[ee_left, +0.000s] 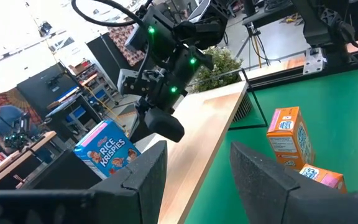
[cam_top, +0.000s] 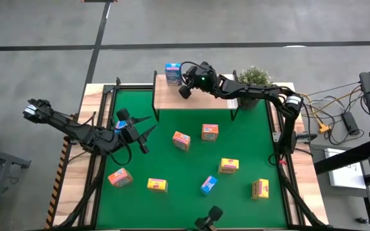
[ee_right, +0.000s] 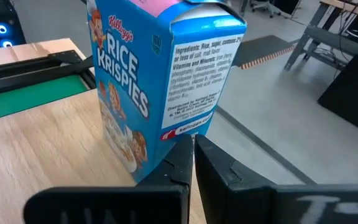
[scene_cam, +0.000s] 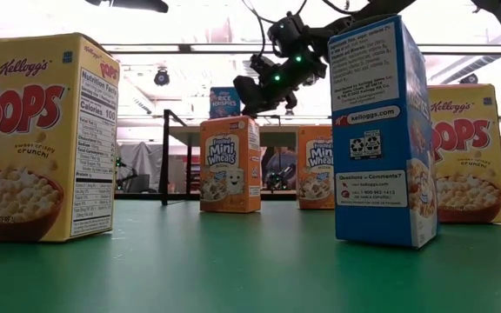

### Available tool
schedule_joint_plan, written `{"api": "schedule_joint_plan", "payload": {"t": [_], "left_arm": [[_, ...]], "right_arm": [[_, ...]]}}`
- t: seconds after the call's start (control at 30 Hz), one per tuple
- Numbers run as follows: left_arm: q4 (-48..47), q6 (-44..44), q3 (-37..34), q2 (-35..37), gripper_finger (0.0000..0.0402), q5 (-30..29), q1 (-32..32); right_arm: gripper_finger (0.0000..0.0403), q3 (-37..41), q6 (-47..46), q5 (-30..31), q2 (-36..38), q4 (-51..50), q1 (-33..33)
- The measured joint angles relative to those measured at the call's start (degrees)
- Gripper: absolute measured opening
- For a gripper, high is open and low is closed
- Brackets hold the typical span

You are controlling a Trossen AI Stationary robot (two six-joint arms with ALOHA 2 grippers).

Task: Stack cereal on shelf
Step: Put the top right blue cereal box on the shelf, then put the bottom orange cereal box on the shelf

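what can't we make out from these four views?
- Low view: the shelf board is barely visible; cereal boxes in front block most of it.
- Right wrist view: whether the shut right claw touches the Rice Krispies box; its fingers cover the box's lower edge.
- High view: box fronts too small to read.
- Left wrist view: the left claw, open, is cut off by the edge.

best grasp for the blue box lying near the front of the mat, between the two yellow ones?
The blue box stands apart from its neighbours and is turned diagonally to the mat's edges. Probably best to come straight down from above and close the tool across its two narrow sides, wrist rotated to match that diagonal. The left tool is open and nearer; the right tool is shut at the shelf.
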State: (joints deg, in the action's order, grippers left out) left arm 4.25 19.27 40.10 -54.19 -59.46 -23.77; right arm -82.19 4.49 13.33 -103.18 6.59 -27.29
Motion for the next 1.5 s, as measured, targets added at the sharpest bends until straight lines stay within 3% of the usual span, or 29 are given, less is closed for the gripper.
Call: {"api": "schedule_joint_plan", "payload": {"t": [1.13,1.33,1.5], "left_arm": [[2.0,1.0,0.0,0.0,0.0159,0.0,0.0],[0.7,-10.4,0.0,0.0,0.0159,0.0,-0.5],[-2.3,-18.1,0.0,0.0,0.0159,-2.4,-0.6]], "right_arm": [[0.0009,0.0,1.4,-1.3,0.3,3.8,0.3],[0.0009,0.3,2.4,-1.2,7.8,-4.9,3.1],[0.0009,6.9,5.2,-1.2,15.7,-7.1,7.9]]}}
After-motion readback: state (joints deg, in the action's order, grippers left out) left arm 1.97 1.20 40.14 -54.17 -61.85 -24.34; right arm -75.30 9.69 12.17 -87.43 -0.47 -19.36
